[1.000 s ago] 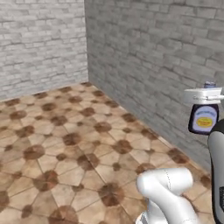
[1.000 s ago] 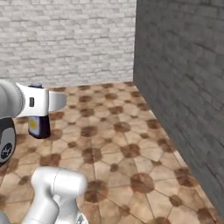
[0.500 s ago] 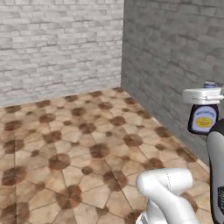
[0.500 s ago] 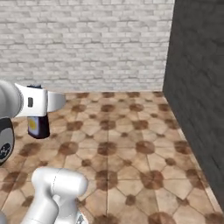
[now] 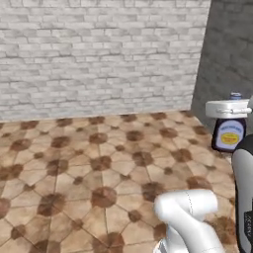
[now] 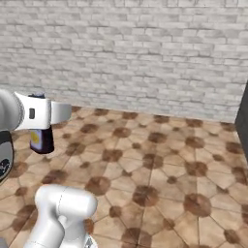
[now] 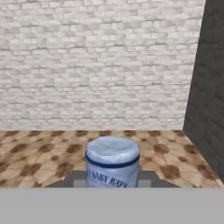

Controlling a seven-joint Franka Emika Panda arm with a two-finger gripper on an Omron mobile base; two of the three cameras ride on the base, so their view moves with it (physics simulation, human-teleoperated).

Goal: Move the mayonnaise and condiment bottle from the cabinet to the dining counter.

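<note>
While the base faces a white brick wall across a patterned tile floor, the gripper is clamped on the condiment bottle, carrying the bottle clear of the floor at about three o'clock in the left base view. In the right base view the same bottle hangs under the white hand at nine o'clock, its yellow label just visible past the hand's casing. The hand view shows the bottle at six o'clock, upright, its pale lid and blue band facing the camera, with the brick wall behind and a dark grey wall running off at three o'clock.

The bottle appears to be held from the side by its neck and kept upright, a sensible carry for a tall bottle on a moving base: it sits close to the arm and well above the tiles, so nothing can snag it. With the bottle already in the grip, this reads as the transport leg toward the dining counter.
</note>
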